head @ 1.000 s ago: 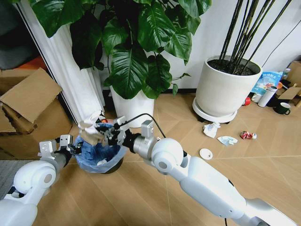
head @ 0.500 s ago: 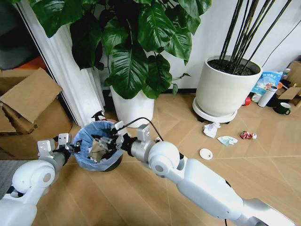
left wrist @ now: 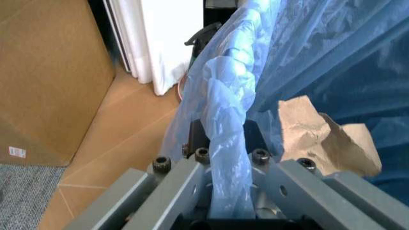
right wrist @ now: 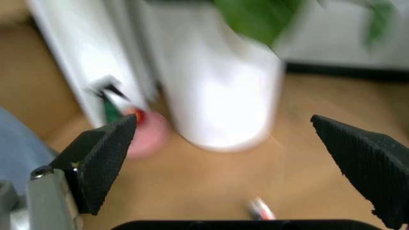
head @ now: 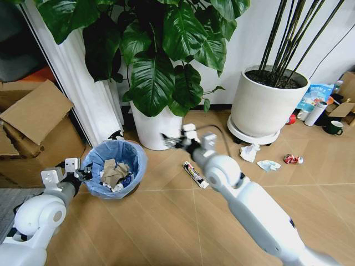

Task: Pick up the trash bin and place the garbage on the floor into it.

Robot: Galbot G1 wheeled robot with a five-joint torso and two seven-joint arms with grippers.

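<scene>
Two arms are showing in the head view: the left gripper (head: 83, 174) is clamping the left rim of the small round dark trash bin (head: 113, 169), lined with crinkly light-blue plastic, which is sitting upright on the light brown chevron-tiled floor (head: 166, 221) with its mouth facing up. Crumpled brown paper (head: 112, 172) and white scraps are lying inside it. The left wrist view is giving what the head view cannot: the left gripper's fingers (left wrist: 176, 184) are pressing together on a bunched fold of the blue liner (left wrist: 227, 143) over the rim, with the brown paper (left wrist: 319, 139) just beyond. The right gripper (head: 173, 141) is hanging in the air in front of the tall white plant pot (head: 152, 127), its fingers spread wide apart, as the right wrist view is confirming (right wrist: 223, 163), holding nothing. A long crumpled wrapper (head: 194, 173) is lying flat on the floor to the right of the bin, its long axis running diagonally; it is probably the small blurred object (right wrist: 262, 208) in the right wrist view. Farther right, a crumpled white tissue (head: 249, 152), a blue-white scrap (head: 268, 165), a crushed red can (head: 292, 159) and a white round disc (head: 242, 181) are lying apart from one another.
</scene>
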